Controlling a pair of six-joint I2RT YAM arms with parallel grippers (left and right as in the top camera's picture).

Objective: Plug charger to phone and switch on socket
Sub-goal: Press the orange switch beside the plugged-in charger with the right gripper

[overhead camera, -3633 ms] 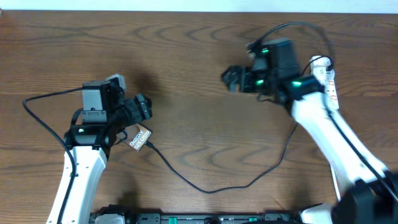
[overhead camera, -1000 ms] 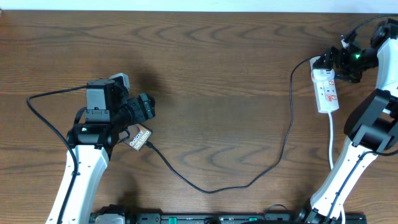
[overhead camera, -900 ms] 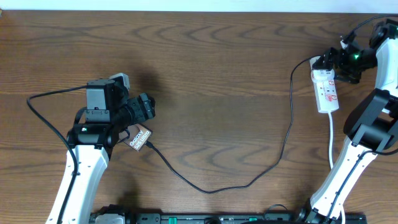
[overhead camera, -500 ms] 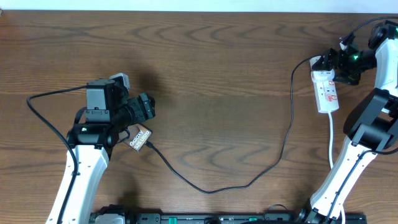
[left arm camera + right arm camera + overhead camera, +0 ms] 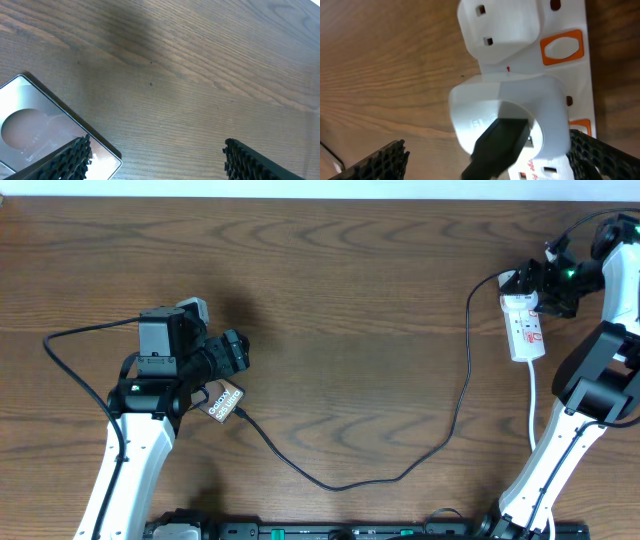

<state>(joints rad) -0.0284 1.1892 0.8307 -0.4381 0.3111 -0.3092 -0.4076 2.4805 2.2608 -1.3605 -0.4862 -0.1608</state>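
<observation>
Your right fingers (image 5: 387, 162) have swung from mid-frame to the socket (image 5: 526, 330) at upper right, apart around its plug (image 5: 510, 115), so gripping it looks next; left fingers (image 5: 70, 157) stay apart over the phone (image 5: 224, 400)

Table (image 5: 330, 290): I see mid-brown wood, wavy darker grain. Socket (image 5: 525, 332): white, small red marks; on right wrist feed I read its switches (image 5: 561, 47) orange, white centres. Plug (image 5: 507, 112) white. Charger (image 5: 400, 475) black. Phone (image 5: 226, 400): brown face, white lettering; silver-grey, pale round patch on my left wrist feed. Arms (image 5: 135, 460) white. Left gripper (image 5: 240, 352), right gripper (image 5: 522, 283) black; pads (image 5: 75, 159) black, ribbed. Green light (image 5: 572, 272) on right one.
</observation>
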